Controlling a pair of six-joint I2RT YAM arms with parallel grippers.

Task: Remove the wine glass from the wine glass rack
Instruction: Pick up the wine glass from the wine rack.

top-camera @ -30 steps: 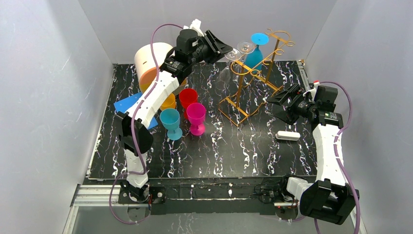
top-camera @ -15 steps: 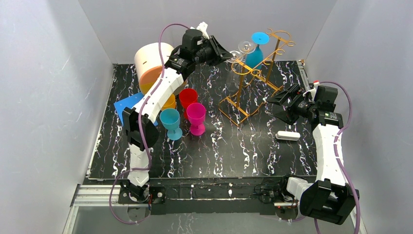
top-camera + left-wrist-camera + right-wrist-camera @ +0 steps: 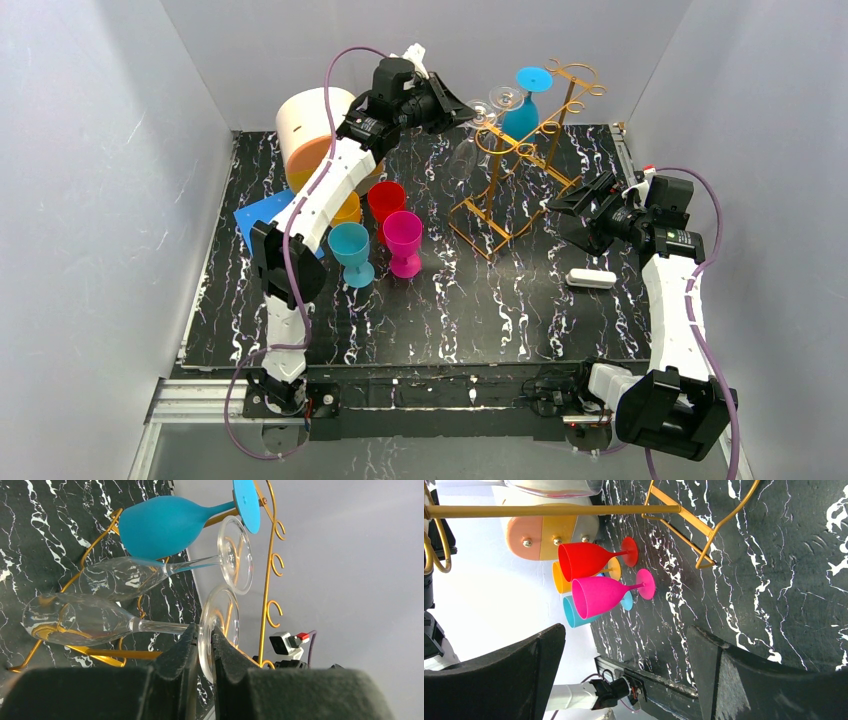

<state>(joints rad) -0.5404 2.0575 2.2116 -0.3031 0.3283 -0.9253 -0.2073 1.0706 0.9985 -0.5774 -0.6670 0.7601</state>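
Marble table (image 3: pixel 500 300): left claw (image 3: pixel 205 635) pinching foot of clear glass (image 3: pixel 75 622), upper centre of top view. glass hangs on rack (image 3: pixel 520 170), not yet off. right claw (image 3: pixel 585 212) spread, idle, right side.

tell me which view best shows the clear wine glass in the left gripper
Left wrist: the clear wine glass shows bowl, stem, foot pinched in the left gripper. Top external shows it small, faint. Right wrist: only a clear bowl's edge.

1. Left arm (image 3: pixel 325 195) and right arm (image 3: pixel 672 300): white links, black joint housings, black bases.
2. A purple cable (image 3: pixel 331 70) loops along each arm.
3. Left gripper (image 3: pixel 204 632): black, matte, wedge-shaped fingers.
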